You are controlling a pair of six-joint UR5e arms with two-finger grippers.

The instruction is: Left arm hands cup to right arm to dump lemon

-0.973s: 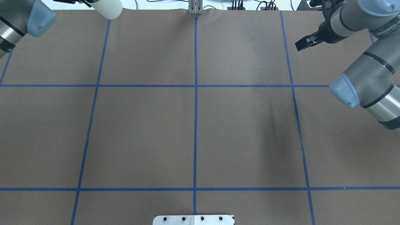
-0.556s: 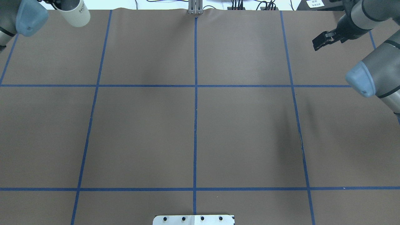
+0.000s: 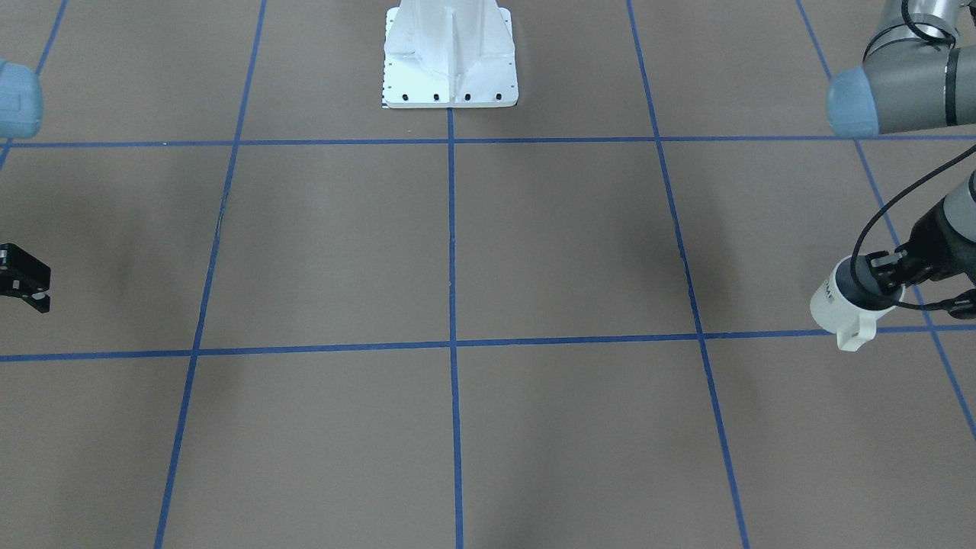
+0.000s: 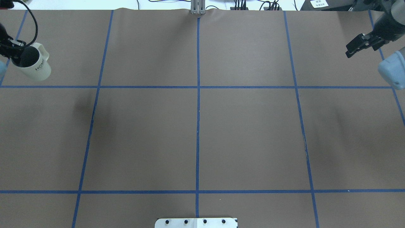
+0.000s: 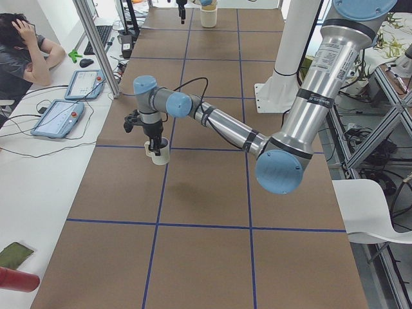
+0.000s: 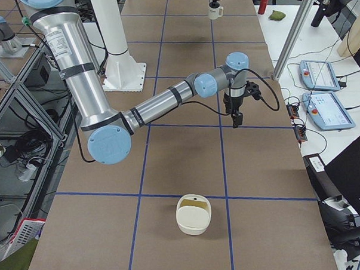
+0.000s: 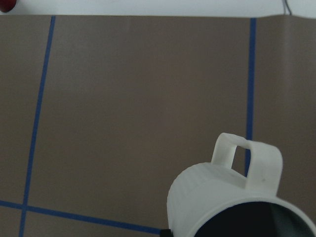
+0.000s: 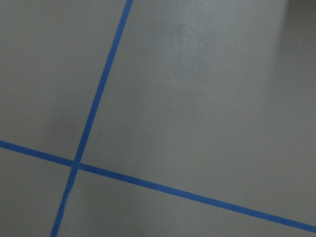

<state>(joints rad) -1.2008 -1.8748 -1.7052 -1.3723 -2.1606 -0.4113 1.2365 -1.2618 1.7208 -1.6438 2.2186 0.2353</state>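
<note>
Cup (image 4: 36, 68) and left arm are together at the far left side of the table (image 4: 246, 133), as seen from behind the robot. It is a small off-white cup with a squarish handle and black letters that read HOME on its side. The left gripper (image 4: 15, 53) pinches the rim, with its jaws clenched on the wall of the cup. The cup is tipped over a bit, not straight up, and its handle sticks out to the side. Its shadow lies well apart from it on the brown cover, so it looks lifted off the table. The inside of the cup looks dark, and I cannot tell what is in it. The right gripper (image 3: 42, 290) is way over at the other side of the table, well apart from the cup. Its jaws are wide apart and they grasp nothing. Blue tape lines (image 4: 197, 95) cut the brown table into big squares. The white base of the robot (image 3: 450, 53) stands at the middle of the near edge. A cream tub (image 6: 193, 215) sits on the table at its right end. A person (image 5: 26, 45) sits at a side desk beyond the table's long edge, near a flat screen (image 5: 59, 118).
</note>
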